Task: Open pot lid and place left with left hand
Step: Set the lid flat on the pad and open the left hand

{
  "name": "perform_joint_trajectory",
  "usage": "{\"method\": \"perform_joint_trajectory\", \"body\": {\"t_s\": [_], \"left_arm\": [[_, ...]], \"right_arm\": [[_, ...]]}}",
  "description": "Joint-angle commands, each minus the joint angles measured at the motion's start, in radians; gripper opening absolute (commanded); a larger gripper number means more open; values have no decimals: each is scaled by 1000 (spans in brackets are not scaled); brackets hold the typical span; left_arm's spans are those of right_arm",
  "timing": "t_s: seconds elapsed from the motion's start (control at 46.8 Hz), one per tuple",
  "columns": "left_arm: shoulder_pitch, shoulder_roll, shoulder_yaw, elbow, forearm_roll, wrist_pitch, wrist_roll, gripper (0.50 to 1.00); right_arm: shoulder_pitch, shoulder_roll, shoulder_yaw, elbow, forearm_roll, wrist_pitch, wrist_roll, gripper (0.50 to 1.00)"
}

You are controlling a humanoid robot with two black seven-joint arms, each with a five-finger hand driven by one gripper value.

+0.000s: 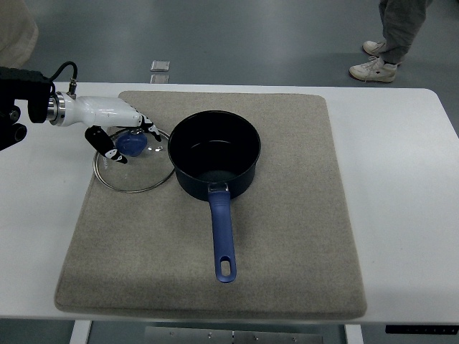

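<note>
A dark blue pot (214, 153) with a long blue handle (223, 240) stands uncovered on the grey mat (287, 215), its handle pointing toward the near edge. Its glass lid (136, 179) with a metal rim lies flat on the mat just left of the pot, and its blue knob (130, 145) faces up. My left hand (123, 136) reaches in from the left edge and hovers at the knob. The black fingers with white markings are curved loosely around it. The right arm does not show.
The mat lies on a white table (401, 179). A person's legs and white shoes (373, 68) stand on the floor beyond the far right corner. A small grey square (161, 66) lies on the floor behind the table.
</note>
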Motion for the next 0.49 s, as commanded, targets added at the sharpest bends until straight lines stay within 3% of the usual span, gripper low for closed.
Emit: {"method": "perform_joint_trajectory", "body": {"t_s": [0.0, 0.47], "left_arm": [[-2, 3, 0, -7, 0, 0, 0, 846], [-68, 160, -90, -214, -2, 3, 0, 874]], "right_arm": [[-1, 0, 0, 0, 0, 0, 0, 917], [1, 0, 0, 0, 0, 0, 0, 917]]}}
